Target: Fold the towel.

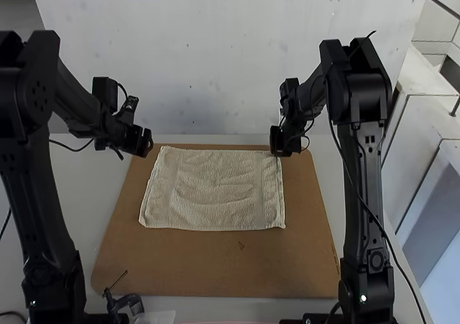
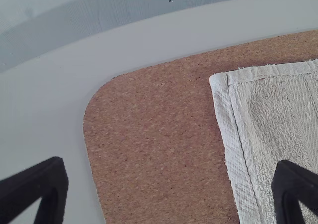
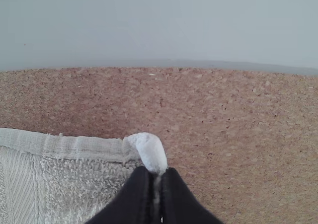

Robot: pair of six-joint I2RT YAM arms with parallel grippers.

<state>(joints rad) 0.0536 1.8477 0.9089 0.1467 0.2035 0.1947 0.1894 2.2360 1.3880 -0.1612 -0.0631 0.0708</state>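
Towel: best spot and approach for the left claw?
I'd take the towel by its far-left corner, the left claw coming down from the left with its fingers straddling the hem. It lies spread on the board, that corner free; the right claw pinches the far-right one.

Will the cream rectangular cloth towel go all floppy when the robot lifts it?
Probably floppy: the towel ripples on the brown cork board, and its corner crumples in the right gripper. Its fuzzy loops look unlikely to slip.
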